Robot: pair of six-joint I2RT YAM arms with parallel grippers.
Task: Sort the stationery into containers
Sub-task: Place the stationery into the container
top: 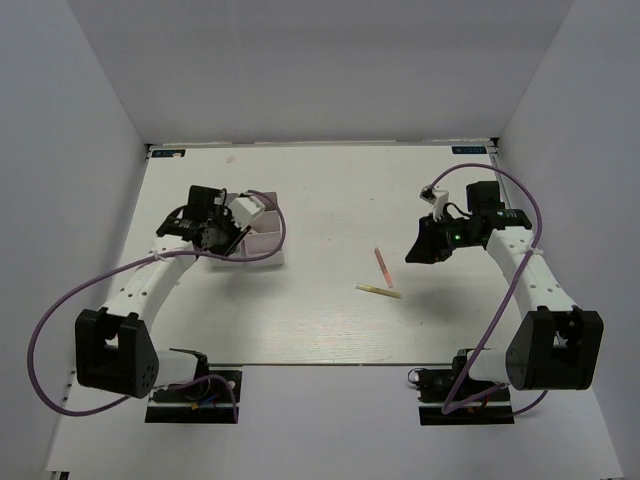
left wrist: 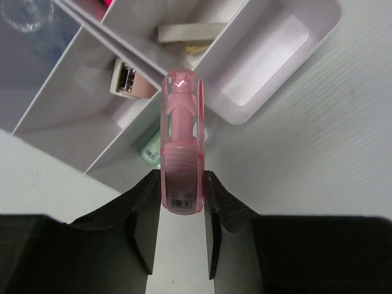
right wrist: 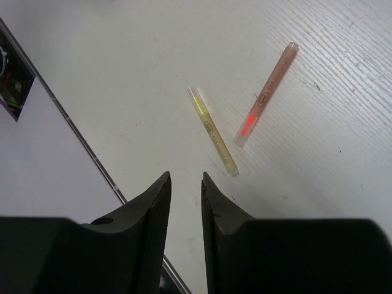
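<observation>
The left gripper (left wrist: pixel 182 180), clamped on a light, slick pink piece (left wrist: pixel 182 138), hangs over the bins (left wrist: pixel 73 92) near the table's left edge, while the right gripper (right wrist: pixel 185 180), fingers slightly apart and empty, faces a yellow pen (right wrist: pixel 213 131) and a pink pen (right wrist: pixel 264 98) right of centre, both thin, likely to roll and best pinched mid-barrel.

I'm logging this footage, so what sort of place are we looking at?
Likely a robotics lab test cell: white walls box in the table, left arm and right arm are bolted at its near edge, and a container block plus yellow pen sit staged on it.
</observation>
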